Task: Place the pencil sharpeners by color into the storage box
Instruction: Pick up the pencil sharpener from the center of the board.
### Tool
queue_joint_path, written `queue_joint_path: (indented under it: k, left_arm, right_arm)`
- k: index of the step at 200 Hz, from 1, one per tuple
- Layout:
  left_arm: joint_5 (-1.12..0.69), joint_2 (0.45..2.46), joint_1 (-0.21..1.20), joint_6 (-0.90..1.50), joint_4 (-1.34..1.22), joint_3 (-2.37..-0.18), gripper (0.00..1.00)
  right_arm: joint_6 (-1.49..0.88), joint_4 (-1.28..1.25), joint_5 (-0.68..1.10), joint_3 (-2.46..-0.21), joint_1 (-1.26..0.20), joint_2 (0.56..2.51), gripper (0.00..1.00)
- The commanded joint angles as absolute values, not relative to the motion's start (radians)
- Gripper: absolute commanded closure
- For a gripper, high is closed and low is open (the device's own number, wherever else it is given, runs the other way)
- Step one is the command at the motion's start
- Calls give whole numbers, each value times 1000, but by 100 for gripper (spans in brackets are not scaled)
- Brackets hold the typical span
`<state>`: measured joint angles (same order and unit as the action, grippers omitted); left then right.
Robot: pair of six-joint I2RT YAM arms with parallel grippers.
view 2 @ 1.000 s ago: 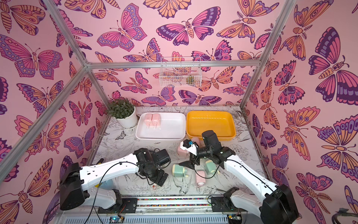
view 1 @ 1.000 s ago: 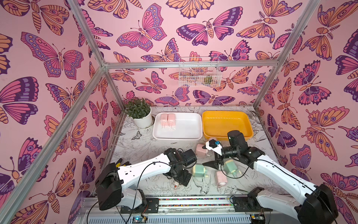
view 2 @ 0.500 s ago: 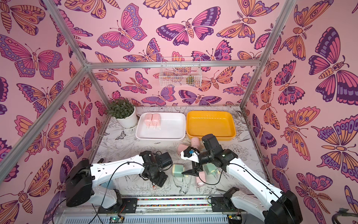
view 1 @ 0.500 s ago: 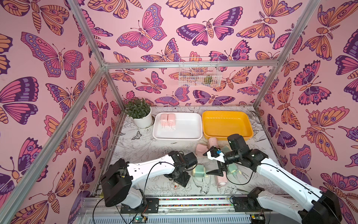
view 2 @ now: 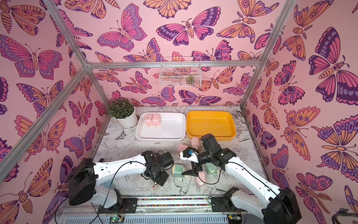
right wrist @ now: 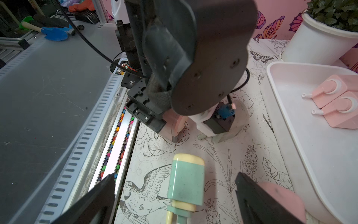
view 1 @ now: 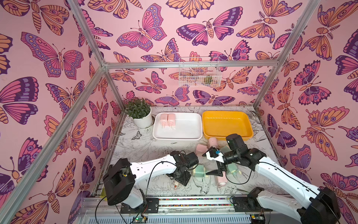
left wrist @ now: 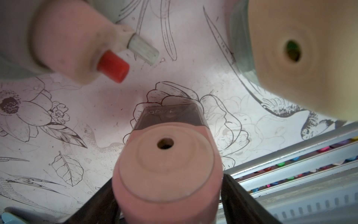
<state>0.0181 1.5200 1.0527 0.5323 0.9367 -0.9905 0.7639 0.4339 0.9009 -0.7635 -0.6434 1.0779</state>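
Pencil sharpeners [view 1: 200, 149]: two in play, both on the table.

Change over the last second: the left gripper [left wrist: 168, 178] had drawn its jaws in from wide to a closer fit around the pink sharpener [left wrist: 166, 170] lying between them, cream end facing the wrist. Both fingers [left wrist: 238, 195] were still closing on its flanks, with no lift yet. The right gripper [right wrist: 175, 175] had stayed high over the loose cluster and framed the green sharpener [right wrist: 186, 182] below, jaws kept fully wide with a clear gap on either side.

Judgement: pink pick nearly secured, green pick at the approach stage. Both wrists worked one small patch, so a knock between them was the risk.

Just ahead of the left fingertips: a crank with a red knob [left wrist: 113, 66] on another sharpener, blurred, and a second green sharpener [left wrist: 290, 58]. Just outside one right finger: another pink one [right wrist: 280, 197].

Pose: left arm [view 1: 153, 165] stretched low along the table, wrist bent down, fingers at the surface. Right arm [view 1: 275, 174] reached inward toward the left one, wrist rolled so the fingers were held high and sideways.

Far beyond both grippers: white storage box [view 1: 186, 128] holding two pink sharpeners [view 1: 167, 120] side by side, the likely place for this pink. The yellow storage box [view 1: 226, 124] beside it showed none, presumably for green.
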Motion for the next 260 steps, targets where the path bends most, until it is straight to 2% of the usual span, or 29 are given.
queue_joint_path:
  k: [1,65,149,185,206,217,260]
  left_arm:
    - [28,1534,1056,529,930,-996,19]
    - [9,1547,1057,541,913,-972,27]
    - [-17,1535,1056,533,913,-946,46]
    - [-18,1529,1055,527,913,-946,62]
    - [-26,1519,1055,518,923,-963,83]
    - [-25,1510,1055,514,929,-980,100]
    - [-18,1479,1052,472,1005,-1107,100]
  right_arm:
    - [776,467,936,-801,-651,1084,1]
    - [788,478,920,-800,-651,1087,1]
    - [747,412,851,-775,-651,1083,1]
    - [743,421,863,-773,-650,1080,1]
    - [744,426,865,-773,-651,1076,1]
    - [739,424,856,-772,-651,1072,1]
    - [635,351,753,-768,-651,1071,1]
